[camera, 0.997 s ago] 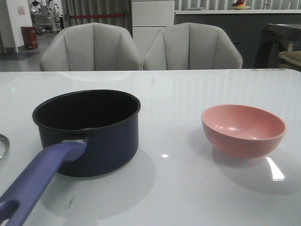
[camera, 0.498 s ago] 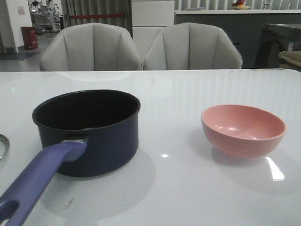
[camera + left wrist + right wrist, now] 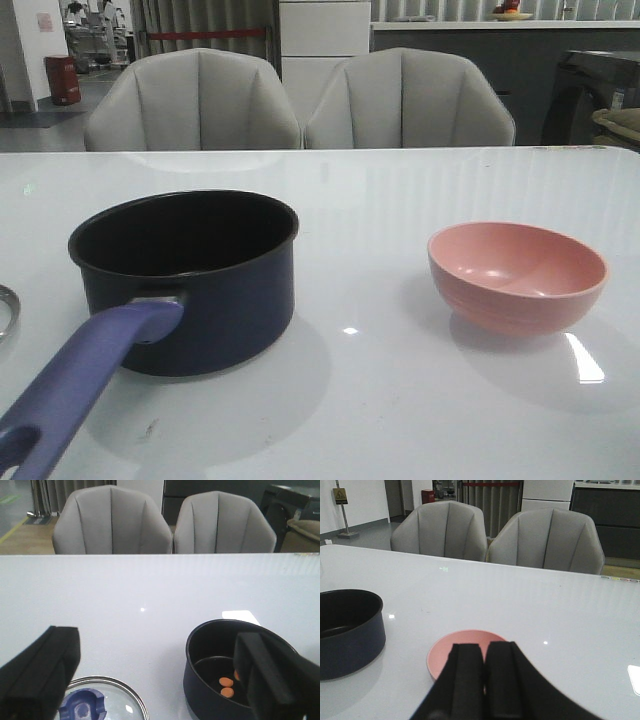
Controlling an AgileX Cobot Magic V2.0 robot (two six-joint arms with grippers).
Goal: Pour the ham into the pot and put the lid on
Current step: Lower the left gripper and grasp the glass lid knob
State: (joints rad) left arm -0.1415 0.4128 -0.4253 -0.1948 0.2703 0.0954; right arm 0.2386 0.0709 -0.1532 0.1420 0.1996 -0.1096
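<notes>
Front view: I see the pot (image 3: 188,280) on the left, near side of the white glossy table (image 3: 400,400), its long purple-blue handle (image 3: 85,385) running toward me, and the pink bowl (image 3: 517,275) well apart on the right.
Change in front view: nothing has moved over the last second; pot and bowl sit exactly where they were, and no arm shows here.
Bowl state: I see no ham inside it, smooth matte pink inside.
Lid in front view: only a sliver of metal rim (image 3: 7,312) at the far left edge.
Left wrist view: my left gripper (image 3: 165,680) hangs with its jaws spread wide, holding nothing, above the lid (image 3: 105,705) and the pot (image 3: 225,680).
Ham: a few small orange-pink pieces (image 3: 226,686) lie on the pot's black bottom.
Lid look: clear glass, metal rim, purple-blue knob, flat on the table just left of the pot.
Meaning: I judge the pouring done; covering the pot is left, and the left arm looks placed for it.
Right wrist view: my right gripper (image 3: 484,680) has its dark pads pressed together on nothing, above the bowl's near side (image 3: 465,647).
</notes>
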